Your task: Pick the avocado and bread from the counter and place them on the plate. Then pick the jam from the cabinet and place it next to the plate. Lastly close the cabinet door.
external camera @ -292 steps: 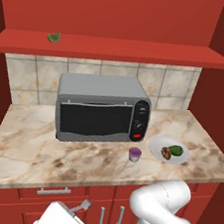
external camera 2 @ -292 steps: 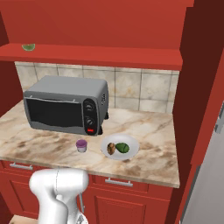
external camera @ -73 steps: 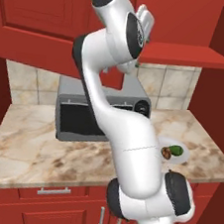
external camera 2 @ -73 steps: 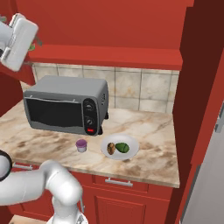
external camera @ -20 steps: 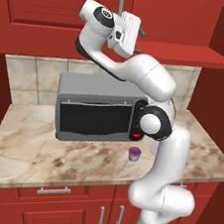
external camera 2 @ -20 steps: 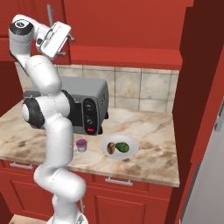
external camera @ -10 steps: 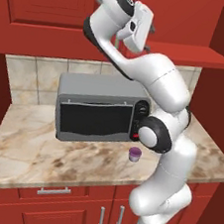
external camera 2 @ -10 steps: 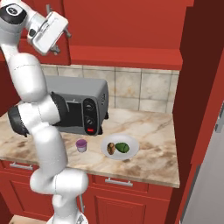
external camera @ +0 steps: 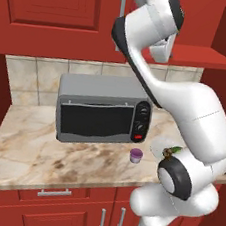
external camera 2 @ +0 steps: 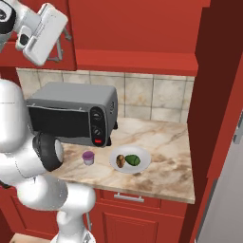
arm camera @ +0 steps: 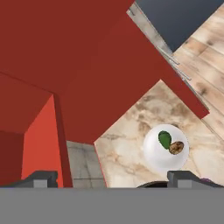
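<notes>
The plate (external camera 2: 142,155) lies on the counter (external camera 2: 166,142) to the right of the toaster oven, with the dark green avocado (external camera 2: 133,160) and the brown bread (external camera 2: 120,161) on it. From the hand view, high above, the plate (arm camera: 155,159), avocado (arm camera: 165,139) and bread (arm camera: 176,148) look small. The purple jam (external camera 2: 88,157) stands on the counter just left of the plate. My gripper (external camera 2: 60,47) is raised in front of the cabinet (external camera 2: 137,61), by its shelf edge, and it is open with nothing between the fingertips (arm camera: 41,177). In the left base view the hand (external camera: 164,43) hangs by the shelf (external camera: 203,59).
A grey toaster oven (external camera: 102,111) stands at the back of the counter under the cabinet. The cabinet's left door (external camera: 57,12) is flat shut, with its bar handle (external camera: 122,5) beside my arm. The right door (external camera 2: 213,95) stands out towards me at the right.
The arm has swung: the hand has moved right and a little down along the cabinet front. Plate, jam and toaster oven have not moved.
</notes>
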